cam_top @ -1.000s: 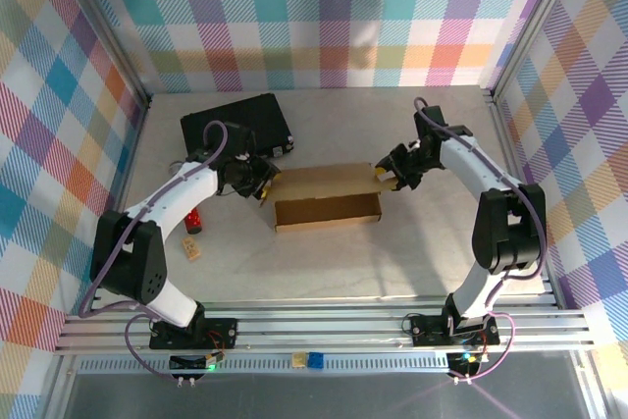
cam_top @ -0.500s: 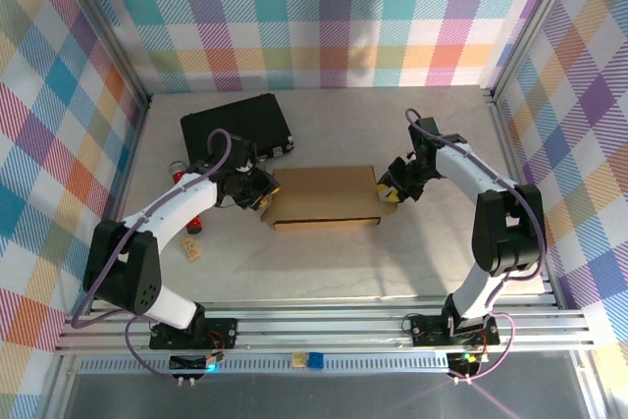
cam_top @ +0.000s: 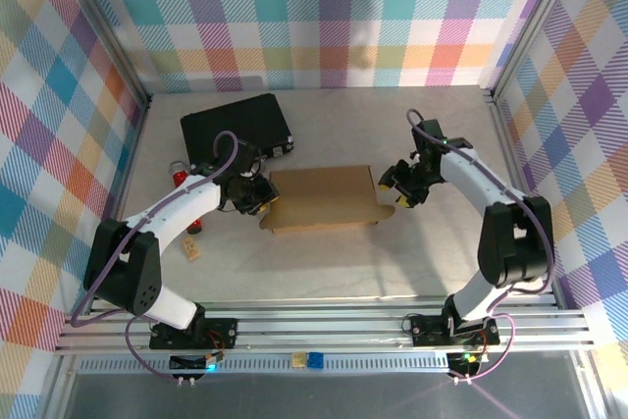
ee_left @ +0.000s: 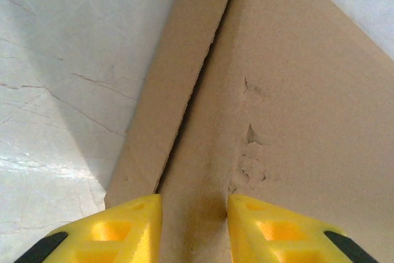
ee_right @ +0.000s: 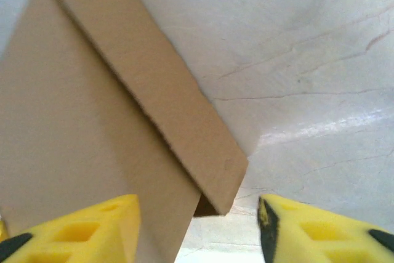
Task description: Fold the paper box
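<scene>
Jaws of the left gripper (ee_left: 194,226): narrow gap, yellow fingertips (ee_left: 141,210) apart, brown cardboard showing through. We can't tell if they nip an edge. Jaws of the right gripper (ee_right: 198,220): spread wide, nothing pinched. The free corner of a cardboard flap (ee_right: 184,127) sits between the pads, clear of both.

The paper box (cam_top: 322,198) lies mid-table (cam_top: 324,272) with its lid down and its long side running 9 to 3 o'clock in the top view. We see the left gripper at the box's 9 o'clock end, over the corner where a side strip meets the lid. In the left wrist view a seam runs from there toward 12 o'clock. The right gripper sits at the box's 3 o'clock end, just beside it.

The black case (cam_top: 235,123) is at 10 o'clock from the box, apart from it. A small red item (cam_top: 180,176) sits at 9 o'clock and a pale block (cam_top: 191,250) at 8 o'clock, both well apart from the box.
</scene>
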You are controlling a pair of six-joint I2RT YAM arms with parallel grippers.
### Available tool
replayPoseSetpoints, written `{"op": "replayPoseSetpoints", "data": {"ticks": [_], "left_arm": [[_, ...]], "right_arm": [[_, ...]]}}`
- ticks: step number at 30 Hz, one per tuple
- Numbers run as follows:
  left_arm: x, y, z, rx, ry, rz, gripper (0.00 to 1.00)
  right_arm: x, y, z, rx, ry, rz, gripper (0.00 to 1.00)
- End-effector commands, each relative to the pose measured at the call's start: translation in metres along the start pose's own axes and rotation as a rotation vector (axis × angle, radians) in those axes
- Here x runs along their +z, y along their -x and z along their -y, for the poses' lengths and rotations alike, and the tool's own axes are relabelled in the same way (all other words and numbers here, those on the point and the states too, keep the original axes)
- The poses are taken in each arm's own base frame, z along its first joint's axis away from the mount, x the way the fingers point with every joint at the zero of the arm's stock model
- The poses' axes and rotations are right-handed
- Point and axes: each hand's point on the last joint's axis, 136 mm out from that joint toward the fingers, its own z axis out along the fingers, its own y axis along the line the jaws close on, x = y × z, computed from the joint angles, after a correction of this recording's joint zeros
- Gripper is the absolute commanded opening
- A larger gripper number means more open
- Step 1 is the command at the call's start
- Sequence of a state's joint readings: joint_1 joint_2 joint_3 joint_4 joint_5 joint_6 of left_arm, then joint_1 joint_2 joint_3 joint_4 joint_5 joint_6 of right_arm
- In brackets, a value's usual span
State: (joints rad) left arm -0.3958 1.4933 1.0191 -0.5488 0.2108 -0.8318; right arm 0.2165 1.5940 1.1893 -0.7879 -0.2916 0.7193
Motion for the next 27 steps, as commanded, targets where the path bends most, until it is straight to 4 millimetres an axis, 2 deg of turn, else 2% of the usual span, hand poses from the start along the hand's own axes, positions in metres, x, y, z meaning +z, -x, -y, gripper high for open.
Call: {"op": "replayPoseSetpoints", "data": {"ticks": [1, 4, 7, 16, 22, 27], "left_arm": [[0.007, -0.007, -0.018, 0.029, 0.069, -0.009, 0.32], [0.011, -0.007, -0.02, 0.031, 0.07, -0.007, 0.31], [0.016, -0.009, -0.023, 0.031, 0.077, -0.015, 0.29], [0.027, -0.011, -0.027, 0.041, 0.097, -0.032, 0.21], [0.026, -0.009, -0.03, 0.069, 0.122, -0.024, 0.19], [0.022, -0.007, -0.028, 0.092, 0.129, -0.018, 0.16]], "right_arm": [[-0.013, 0.001, -0.017, -0.1, 0.08, 0.044, 0.64], [-0.006, -0.007, -0.033, -0.156, 0.179, -0.019, 0.67], [0.01, -0.02, -0.035, -0.157, 0.218, -0.121, 0.66], [0.048, -0.039, -0.007, -0.163, 0.139, -0.222, 0.56], [0.065, -0.036, 0.023, -0.144, -0.003, -0.232, 0.45], [0.068, -0.033, 0.033, -0.148, -0.06, -0.225, 0.38]]}}
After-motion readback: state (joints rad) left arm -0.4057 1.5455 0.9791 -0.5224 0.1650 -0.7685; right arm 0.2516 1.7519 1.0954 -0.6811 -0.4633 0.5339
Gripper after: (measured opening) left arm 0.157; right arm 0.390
